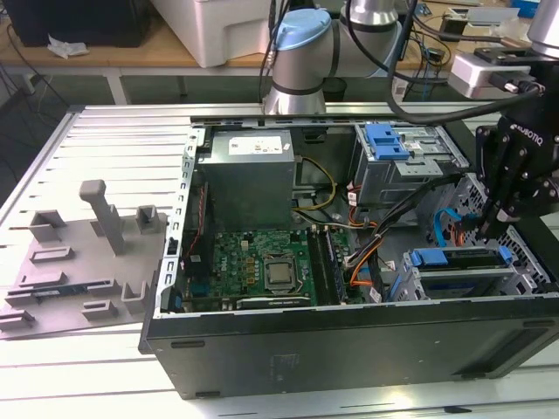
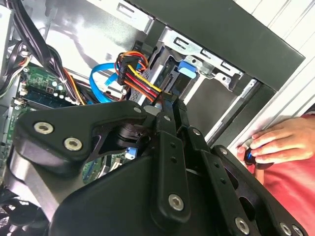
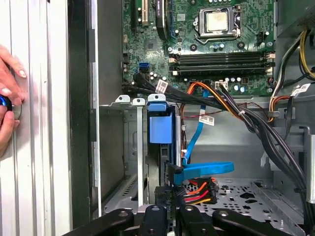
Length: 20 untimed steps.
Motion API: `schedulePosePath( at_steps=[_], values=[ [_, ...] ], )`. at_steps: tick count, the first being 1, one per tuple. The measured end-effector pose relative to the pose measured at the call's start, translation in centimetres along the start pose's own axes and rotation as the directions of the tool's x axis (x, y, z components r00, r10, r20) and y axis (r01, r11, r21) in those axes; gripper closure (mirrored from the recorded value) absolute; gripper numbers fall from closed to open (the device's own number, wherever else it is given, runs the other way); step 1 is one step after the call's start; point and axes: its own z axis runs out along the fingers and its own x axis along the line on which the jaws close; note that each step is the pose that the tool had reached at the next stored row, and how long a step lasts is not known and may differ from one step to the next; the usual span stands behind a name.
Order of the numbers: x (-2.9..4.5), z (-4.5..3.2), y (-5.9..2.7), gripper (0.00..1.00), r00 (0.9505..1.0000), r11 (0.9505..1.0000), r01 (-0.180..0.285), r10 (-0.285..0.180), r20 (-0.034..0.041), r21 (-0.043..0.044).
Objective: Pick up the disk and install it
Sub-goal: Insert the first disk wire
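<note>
The disk [image 1: 458, 259] lies in the drive bay at the front corner of the open computer case, on the exterior view's right, with blue rails at both ends. In the first wrist view the disk [image 3: 160, 125] stands edge-on in its slot, with its blue tab showing. My black gripper [image 1: 489, 234] hangs just above the disk's right end, and its fingers are nearly shut, with a black power connector between them. In both wrist views the gripper [image 3: 172, 196] [image 2: 172, 105] holds the orange-and-yellow power connector [image 3: 197, 189] close to the blue data cable [image 3: 204, 169].
Inside the case are the motherboard [image 1: 262, 262], a grey power-supply box [image 1: 249, 179], and a drive cage topped by a blue bracket [image 1: 384, 140]. Black cable bundles [image 3: 246, 118] cross beside the bay. A grey fixture [image 1: 79, 253] lies on the exterior view's left. A hand [image 3: 7, 98] rests outside the case wall.
</note>
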Motion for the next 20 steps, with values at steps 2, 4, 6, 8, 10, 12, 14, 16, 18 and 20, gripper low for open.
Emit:
schedulePosePath(
  at_steps=[2,4,6,8,10,12,14,16,18,20],
  values=[
    [0.05,0.07,0.01,0.83,1.0,1.0,-0.004,0.004,-0.0002,-0.0006],
    [0.04,0.14,0.01,0.83,1.0,1.0,-0.005,0.005,0.0,-0.0008],
    [0.03,0.24,0.0,0.83,1.0,1.0,-0.006,0.006,0.0001,-0.0009],
    [0.02,0.38,0.0,0.83,1.0,1.0,-0.007,0.007,0.0,-0.001],
    [0.02,0.51,0.01,0.83,1.0,1.0,-0.007,0.007,0.0,-0.0011],
    [0.02,0.65,0.01,0.83,1.0,1.0,-0.008,0.008,-0.0001,-0.0012],
    [0.02,0.77,0.01,0.83,1.0,1.0,-0.009,0.009,-0.0002,-0.0014],
    [0.01,0.84,0.01,0.83,1.0,1.0,-0.009,0.009,-0.0002,-0.0014],
    [0.0,0.88,0.01,0.83,1.0,1.0,-0.009,0.009,-0.0001,-0.0014],
    [0.0,0.93,0.01,0.83,0.9999,0.9999,-0.01,0.01,-0.0001,-0.0016]
  ],
)
